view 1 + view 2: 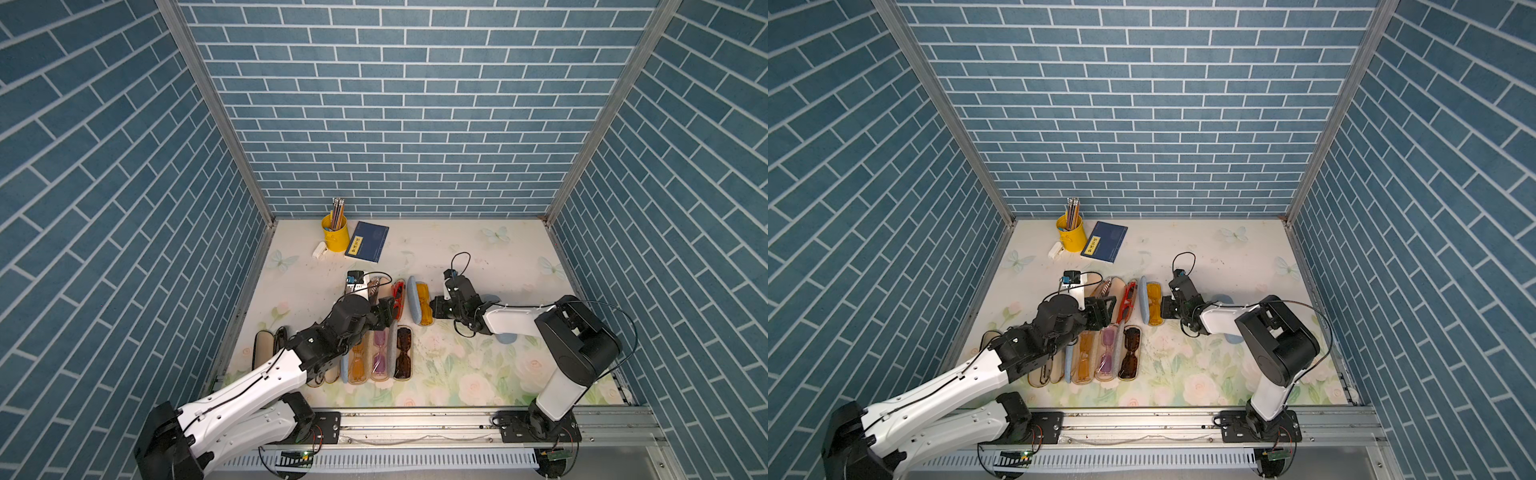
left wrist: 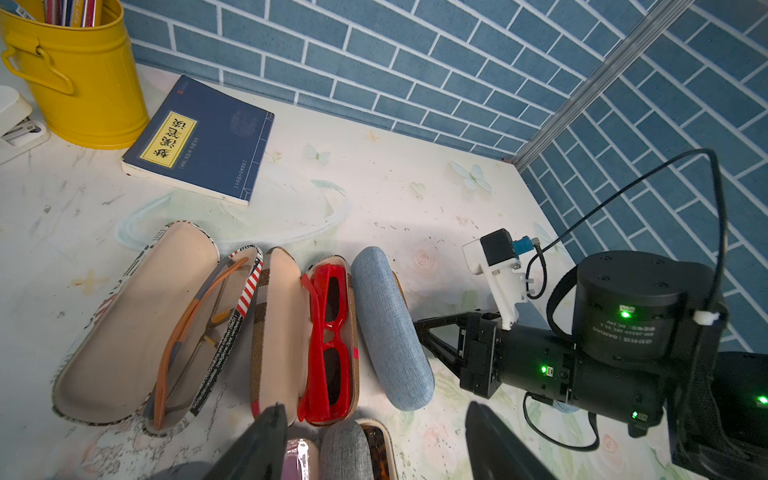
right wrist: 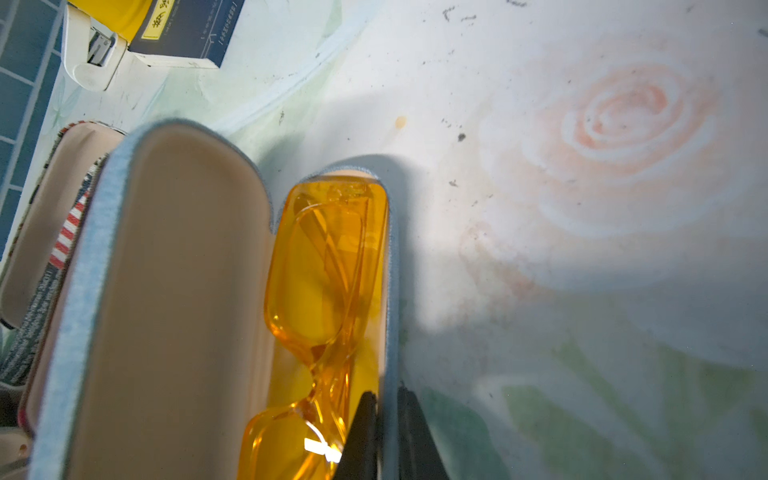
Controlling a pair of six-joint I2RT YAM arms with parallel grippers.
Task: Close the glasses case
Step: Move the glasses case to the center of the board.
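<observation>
**Blue brick walls (image 1: 395, 124), floral table (image 1: 498, 249): right gripper (image 3: 388, 436) has the open blue case (image 1: 415, 301) by its edge**

The blue case lies mid-table, the rightmost of the cases set farther from my arms' bases. Its long axis runs from the base side toward the back wall. The base (image 3: 392, 291) is the right half and carries yellow glasses (image 3: 320, 270). The lid (image 3: 174, 270) stands nearly upright along the left long edge, with its cream lining facing the right arm. The fabric is a pale denim blue.

The right gripper reaches in from the right and is clamped on the base's right wall, in its nearer half. The wrist view shows its fingers (image 3: 361, 436) one inside by the lens and one outside, with the wall between them.

The left gripper (image 2: 374, 405) hangs spread and empty above the front row of cases (image 1: 380, 357), just short of the tartan case (image 2: 274, 324) with red glasses (image 2: 328, 332).

What the next move turns on, as I read it, is that the lid must fall rightward, toward the right gripper. The right arm is the one touching the case. The left arm sits on the lid's outer side, so it looks better placed to tip the lid over while the right one pins the base.
</observation>
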